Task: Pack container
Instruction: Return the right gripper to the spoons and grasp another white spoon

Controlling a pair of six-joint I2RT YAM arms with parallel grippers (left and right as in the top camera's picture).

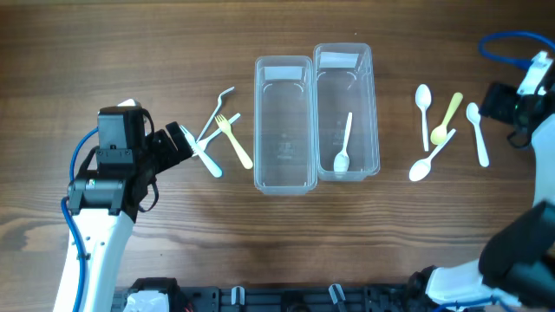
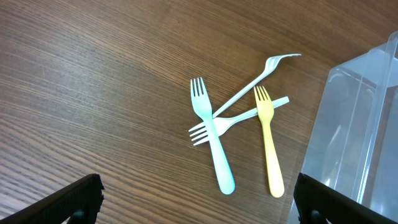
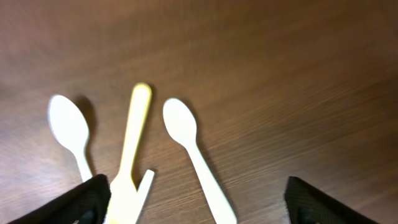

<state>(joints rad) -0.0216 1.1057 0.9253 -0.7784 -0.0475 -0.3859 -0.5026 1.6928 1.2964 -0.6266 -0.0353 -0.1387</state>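
Two clear plastic containers stand side by side mid-table. The left container [image 1: 257, 121] is empty; the right container [image 1: 375, 113] holds one white spoon [image 1: 344, 147]. Several forks lie crossed to their left: a light blue fork [image 2: 211, 137], a yellow fork [image 2: 268, 143] and two white forks [image 2: 255, 78]. My left gripper [image 1: 178, 143] [image 2: 199, 205] is open and empty just short of the fork handles. On the right lie three white spoons [image 1: 423, 108] and a yellow spoon [image 1: 447, 117] [image 3: 134, 143]. My right gripper [image 1: 501, 102] [image 3: 199, 202] is open and empty above them.
The left container's wall [image 2: 360, 124] fills the right edge of the left wrist view, close to the yellow fork. A blue cable [image 1: 512, 43] loops at the far right. Black hardware [image 1: 260, 299] lines the table's front edge.
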